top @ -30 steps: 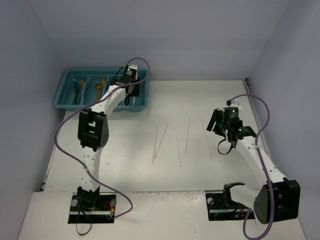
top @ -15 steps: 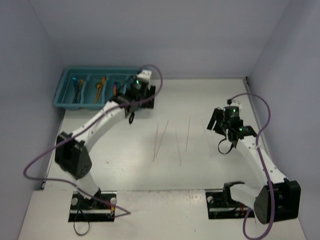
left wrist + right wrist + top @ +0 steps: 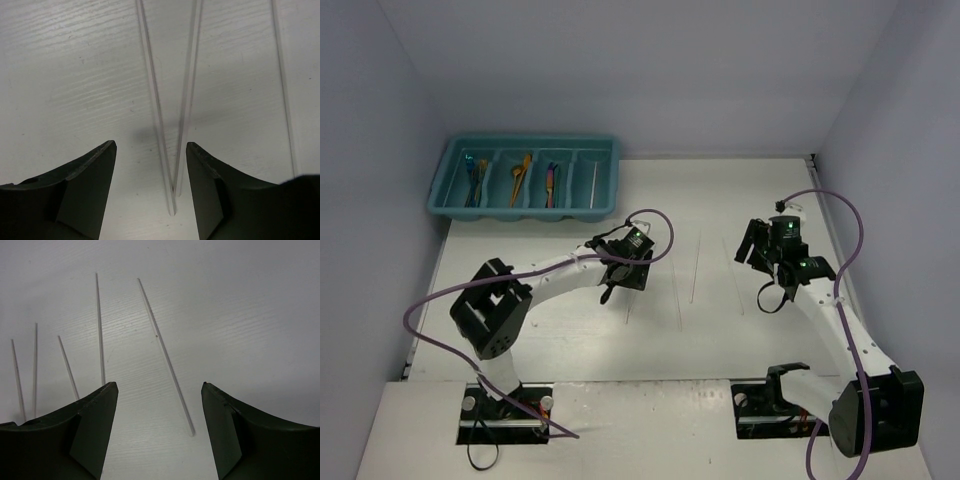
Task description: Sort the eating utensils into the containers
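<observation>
The white worktop (image 3: 740, 190) carries all items. The teal cutlery tray (image 3: 520, 213) sits at its far left corner, with four long compartments side by side. The left arm (image 3: 555, 272) reaches across to the centre of the worktop; the right arm (image 3: 830, 310) stands over the right side.

The left fingers (image 3: 85, 185) are spread wide and hold nothing. They hover above two pale sticks (image 3: 160, 125) that meet in a V point between the fingertips. A third stick (image 3: 285, 100) lies apart to the right.

The right fingers (image 3: 85, 425) are also spread wide and empty. One long stick (image 3: 165, 360) lies on the worktop between them, with four more to its left.

Coloured utensils (image 3: 475, 180) lie in the three left compartments of the tray. The rightmost compartment holds one pale stick (image 3: 592, 185).
</observation>
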{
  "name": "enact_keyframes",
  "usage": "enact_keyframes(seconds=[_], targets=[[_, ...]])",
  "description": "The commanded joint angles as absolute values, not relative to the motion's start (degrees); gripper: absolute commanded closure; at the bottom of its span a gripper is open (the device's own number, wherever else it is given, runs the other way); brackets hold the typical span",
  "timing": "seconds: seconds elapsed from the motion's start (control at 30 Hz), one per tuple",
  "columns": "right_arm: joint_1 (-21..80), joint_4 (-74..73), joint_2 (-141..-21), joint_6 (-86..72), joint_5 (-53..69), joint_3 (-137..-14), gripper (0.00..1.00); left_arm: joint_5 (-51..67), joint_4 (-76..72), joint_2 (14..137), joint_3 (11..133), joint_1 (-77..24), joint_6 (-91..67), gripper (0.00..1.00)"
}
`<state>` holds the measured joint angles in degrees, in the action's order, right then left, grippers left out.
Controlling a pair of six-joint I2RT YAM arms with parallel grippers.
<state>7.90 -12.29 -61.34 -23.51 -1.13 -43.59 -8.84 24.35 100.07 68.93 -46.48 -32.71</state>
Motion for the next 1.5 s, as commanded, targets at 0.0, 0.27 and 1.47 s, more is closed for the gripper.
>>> enact_keyframes(seconds=[0.0, 0.27, 1.47], targets=[[7.75, -10.91, -60.21, -22.85, -1.77, -43.43, 0.35, -8.98, 20.32, 102.18, 69.80, -46.42, -35.49, 0.45], [7.73, -10.99, -59.98, -22.85, -2.11, -43.11, 0.35, -9.18, 19.56, 107.40, 68.56, -46.10, -36.16, 0.52], [7.75, -10.90, -60.75, -22.76, -1.78, -43.14, 0.35, -5.91, 23.54, 91.69, 61.18, -45.79, -36.63, 0.71]])
